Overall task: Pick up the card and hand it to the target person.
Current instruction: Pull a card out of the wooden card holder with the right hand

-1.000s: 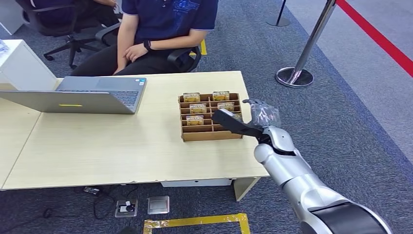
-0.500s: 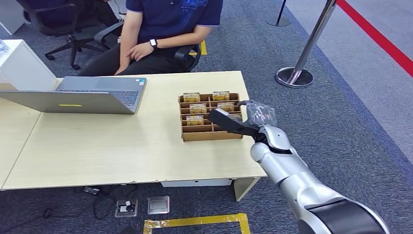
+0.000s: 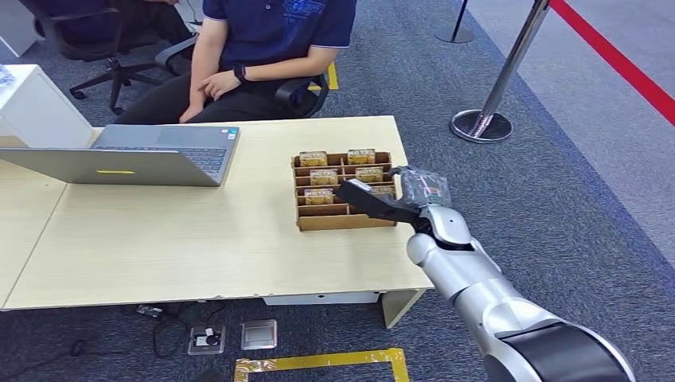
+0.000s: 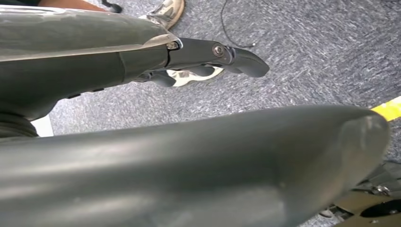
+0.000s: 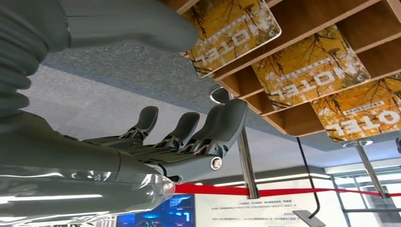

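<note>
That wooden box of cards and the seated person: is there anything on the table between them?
No. In the head view, only bare table lies between the card box and the person; the laptop sits off to the side.

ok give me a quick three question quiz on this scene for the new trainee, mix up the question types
1. True or false: the right hand is holding a card.
2. The wooden tray of cards sits on which side of the table, seen in the head view? A) the laptop's side B) the right side, nearest the metal post C) the middle
3. Fill in: the person sits behind the far edge of the table, on a ____.

Key
1. False: its fingers are apart beside the tray, with no card in them.
2. B
3. Chair
</note>
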{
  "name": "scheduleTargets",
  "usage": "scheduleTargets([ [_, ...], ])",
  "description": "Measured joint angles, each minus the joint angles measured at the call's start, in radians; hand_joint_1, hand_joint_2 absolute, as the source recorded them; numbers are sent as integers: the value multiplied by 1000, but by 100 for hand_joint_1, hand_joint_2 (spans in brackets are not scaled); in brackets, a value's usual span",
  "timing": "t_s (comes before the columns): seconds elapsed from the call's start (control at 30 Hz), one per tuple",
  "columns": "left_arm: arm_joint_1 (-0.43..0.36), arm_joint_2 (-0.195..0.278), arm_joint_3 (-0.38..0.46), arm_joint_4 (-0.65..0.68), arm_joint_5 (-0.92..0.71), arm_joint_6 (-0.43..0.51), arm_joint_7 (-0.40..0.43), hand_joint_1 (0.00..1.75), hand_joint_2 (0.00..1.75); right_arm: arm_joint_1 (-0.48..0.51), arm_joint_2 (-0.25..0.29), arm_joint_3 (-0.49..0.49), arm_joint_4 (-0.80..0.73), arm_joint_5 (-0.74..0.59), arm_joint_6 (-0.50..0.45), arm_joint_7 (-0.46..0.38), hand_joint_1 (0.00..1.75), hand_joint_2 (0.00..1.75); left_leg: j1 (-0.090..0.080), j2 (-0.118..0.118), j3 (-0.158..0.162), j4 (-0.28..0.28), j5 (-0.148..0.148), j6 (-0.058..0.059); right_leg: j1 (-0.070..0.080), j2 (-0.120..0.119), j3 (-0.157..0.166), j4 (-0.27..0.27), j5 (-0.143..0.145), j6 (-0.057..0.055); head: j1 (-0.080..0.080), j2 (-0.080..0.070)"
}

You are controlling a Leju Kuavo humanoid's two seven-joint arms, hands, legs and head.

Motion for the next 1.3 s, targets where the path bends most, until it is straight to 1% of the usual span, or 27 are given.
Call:
scheduleTargets([
  [0.17,3,-3,0,0,1,1,-4,0,0,0,0,0,14,8,-6,1,58,175,0,0,0,0,0,0,0,0,0,0,0,0,0,0],
  [0.5,4,-4,0,0,1,2,-15,0,0,0,0,0,33,28,-12,5,65,175,0,0,0,0,0,0,0,0,0,0,0,0,0,0],
  [0.8,4,-4,0,0,2,3,-17,0,0,0,1,0,40,34,-15,4,63,175,0,0,0,0,0,0,0,0,0,0,0,0,0,0],
  [0.97,4,-4,0,0,2,1,-17,0,0,1,4,0,43,38,-18,0,70,175,0,0,0,0,0,0,0,0,0,0,0,0,0,0],
  [1.07,4,-4,0,0,2,-2,-18,0,0,2,6,0,45,42,-21,-2,66,175,0,0,0,0,0,0,0,0,0,0,0,0,0,0],
  [1.1,4,-4,0,0,2,-3,-19,0,0,2,7,0,46,43,-24,-3,68,175,0,0,0,0,0,0,0,0,0,0,0,0,0,0],
  [1.13,4,-4,0,0,2,-5,-20,0,0,4,7,0,47,43,-28,-5,74,175,0,0,0,0,0,0,0,0,0,0,0,0,0,0],
  [1.23,4,-4,-1,0,2,-9,-24,0,0,14,8,0,47,35,-40,-16,130,175,0,0,0,0,0,0,0,0,0,0,0,0,0,0],
  [1.27,4,-4,-2,0,2,-11,-25,0,0,17,8,0,46,32,-42,-19,144,175,0,0,0,0,0,0,0,0,0,0,0,0,0,0],
  [1.3,3,-4,-3,0,2,-12,-25,0,0,19,8,-1,45,30,-44,-21,151,175,0,0,0,0,0,0,0,0,0,0,0,0,0,0],
])
